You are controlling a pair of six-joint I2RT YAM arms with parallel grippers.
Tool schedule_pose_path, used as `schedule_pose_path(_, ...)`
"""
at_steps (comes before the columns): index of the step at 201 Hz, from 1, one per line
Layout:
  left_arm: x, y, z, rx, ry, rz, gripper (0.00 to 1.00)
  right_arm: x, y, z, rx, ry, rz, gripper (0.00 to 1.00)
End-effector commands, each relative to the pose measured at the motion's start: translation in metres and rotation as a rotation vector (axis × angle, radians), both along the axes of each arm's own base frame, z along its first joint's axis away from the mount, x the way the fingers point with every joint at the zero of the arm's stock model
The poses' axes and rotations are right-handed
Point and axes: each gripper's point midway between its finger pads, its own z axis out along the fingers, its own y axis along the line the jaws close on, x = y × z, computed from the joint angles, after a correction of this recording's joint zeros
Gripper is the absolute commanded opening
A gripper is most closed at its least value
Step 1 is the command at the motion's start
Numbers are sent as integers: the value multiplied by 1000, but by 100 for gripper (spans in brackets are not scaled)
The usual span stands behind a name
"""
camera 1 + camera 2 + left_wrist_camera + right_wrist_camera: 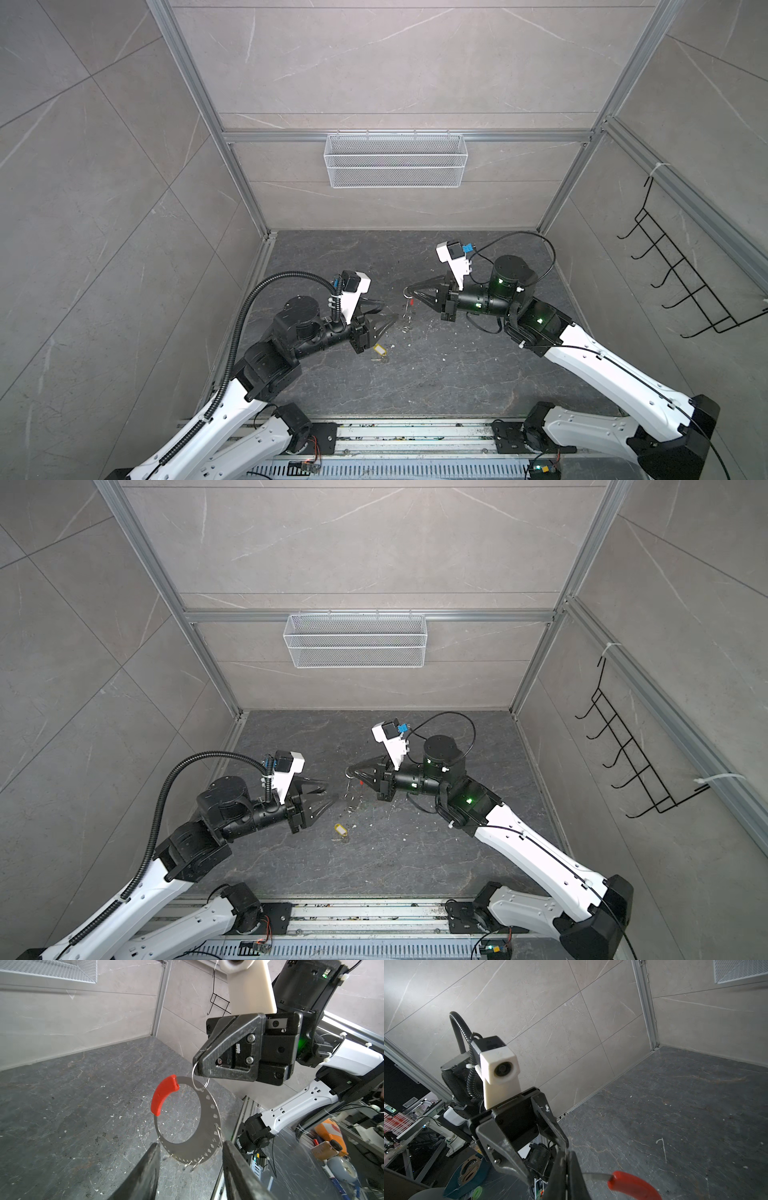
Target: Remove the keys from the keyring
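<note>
Keyring (205,1118) with a red sleeve (164,1095) hangs mid-scene above the dark floor (415,374), pinched at its top by the right gripper (197,1066), jaws together. The left gripper (390,313) sits just left of it, jaws apart and empty; a yellow-tagged key (379,351) lies on the floor just nearer.

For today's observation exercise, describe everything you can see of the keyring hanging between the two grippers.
The keyring is a flat, silvery metal, crescent-shaped hoop with small holes along its outer edge. A red plastic sleeve covers one arc. It hangs above the floor from a small split ring pinched in the shut right gripper. Tiny wire rings sit in lower holes. The open left gripper flanks its lower edge; contact unclear.
</note>
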Motion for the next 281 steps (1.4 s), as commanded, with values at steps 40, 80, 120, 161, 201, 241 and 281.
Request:
schedule_pose_path(40,3,-12,3,-25,27,-32,69,9,1,14,17,-12,-54,0)
schedule_pose_path(80,12,-18,6,-34,28,-15,72,16,2,6,-35,-4,-114,0)
schedule_pose_path(120,26,-18,-1,-4,27,57,74,15,12,0,-63,-2,-120,0)
schedule_pose_path(161,30,-18,-2,12,25,74,53,10,18,-2,-78,-4,-100,0)
schedule_pose_path(201,32,-18,-8,29,38,80,17,9,16,-3,-86,-4,-100,0)
schedule_pose_path(241,34,-19,-7,18,49,90,0,7,18,-9,-101,15,-82,5)
schedule_pose_path(281,36,-11,1,-17,36,132,0,9,1,-3,-112,-40,-151,39)
